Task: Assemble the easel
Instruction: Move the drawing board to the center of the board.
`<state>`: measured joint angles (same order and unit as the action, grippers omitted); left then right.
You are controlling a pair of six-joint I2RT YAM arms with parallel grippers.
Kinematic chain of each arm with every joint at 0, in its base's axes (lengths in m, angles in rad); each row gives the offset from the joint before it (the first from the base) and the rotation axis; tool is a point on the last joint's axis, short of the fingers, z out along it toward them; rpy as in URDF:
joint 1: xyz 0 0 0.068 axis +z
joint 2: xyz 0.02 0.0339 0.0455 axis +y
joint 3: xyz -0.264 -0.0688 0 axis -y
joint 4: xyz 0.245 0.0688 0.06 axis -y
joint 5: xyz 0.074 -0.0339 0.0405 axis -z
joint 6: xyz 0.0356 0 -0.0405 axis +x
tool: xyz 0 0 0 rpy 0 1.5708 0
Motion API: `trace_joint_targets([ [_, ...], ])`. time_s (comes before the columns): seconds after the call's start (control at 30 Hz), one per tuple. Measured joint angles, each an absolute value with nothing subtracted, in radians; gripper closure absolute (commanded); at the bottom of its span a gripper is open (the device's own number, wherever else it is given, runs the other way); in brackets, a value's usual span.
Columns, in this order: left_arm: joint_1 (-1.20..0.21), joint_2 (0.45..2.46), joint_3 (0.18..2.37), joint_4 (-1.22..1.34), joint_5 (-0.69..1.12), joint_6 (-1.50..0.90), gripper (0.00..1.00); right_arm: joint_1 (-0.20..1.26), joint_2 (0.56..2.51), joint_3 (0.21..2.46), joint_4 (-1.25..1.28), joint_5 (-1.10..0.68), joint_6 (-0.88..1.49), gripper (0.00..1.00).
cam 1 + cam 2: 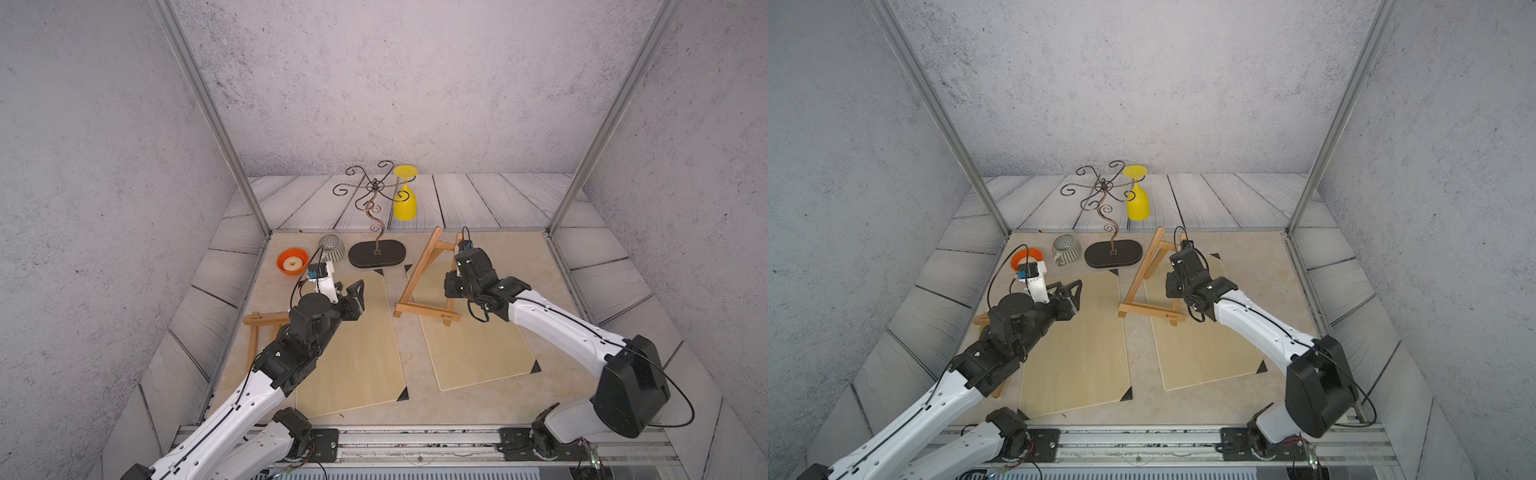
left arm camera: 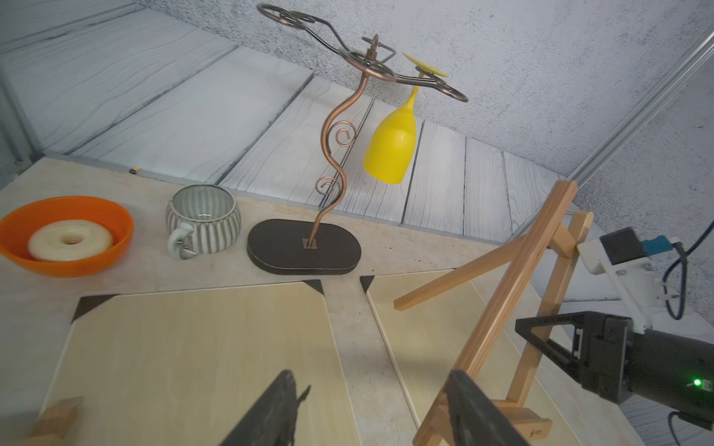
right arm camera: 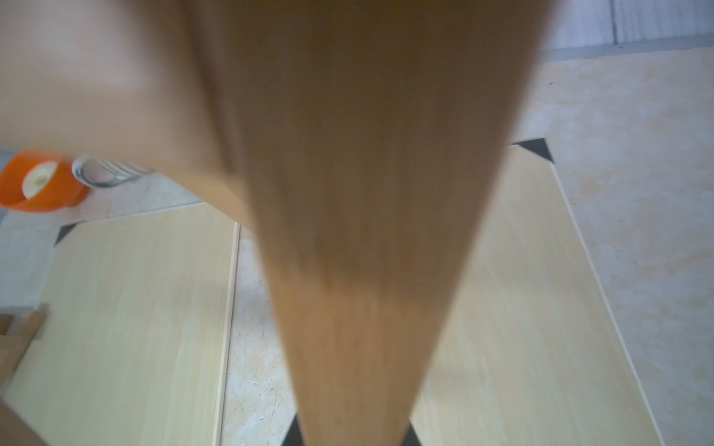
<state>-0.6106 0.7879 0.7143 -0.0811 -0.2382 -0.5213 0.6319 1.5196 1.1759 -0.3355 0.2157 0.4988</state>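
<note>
left pincer [image 2: 373, 382] wide, empty; right pincer [image 3: 353, 434] clamps easel [image 1: 415, 272] leg; crossbar stamp [image 2: 535, 433] too small to read

My left arm reaches toward one o'clock, the left gripper [image 1: 356, 291] with jaws apart and empty. My right arm stretches toward ten o'clock, the right gripper [image 1: 452, 286] clamped on the easel [image 1: 418, 270].

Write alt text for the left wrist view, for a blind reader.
A wooden A-frame easel, held by the right gripper, leans over a pale board before the open left gripper. Behind stand an orange bowl, a striped grey mug and a copper wire rack holding a yellow glass.
</note>
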Motion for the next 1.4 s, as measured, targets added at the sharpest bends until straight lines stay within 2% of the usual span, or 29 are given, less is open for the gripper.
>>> trace_joint_targets([
  [0.47,-0.611,0.808,0.694,-0.120,-0.265,-0.548,0.36,0.687,1.766,1.342,-0.276,0.327,0.413,1.00],
  [1.13,-0.611,0.842,0.687,-0.094,-0.250,-0.559,0.36,0.670,1.797,1.335,-0.277,0.410,0.381,1.00],
  [1.4,-0.610,0.868,0.684,-0.066,-0.236,-0.565,0.36,0.575,1.761,1.254,-0.230,0.522,0.387,1.00],
])
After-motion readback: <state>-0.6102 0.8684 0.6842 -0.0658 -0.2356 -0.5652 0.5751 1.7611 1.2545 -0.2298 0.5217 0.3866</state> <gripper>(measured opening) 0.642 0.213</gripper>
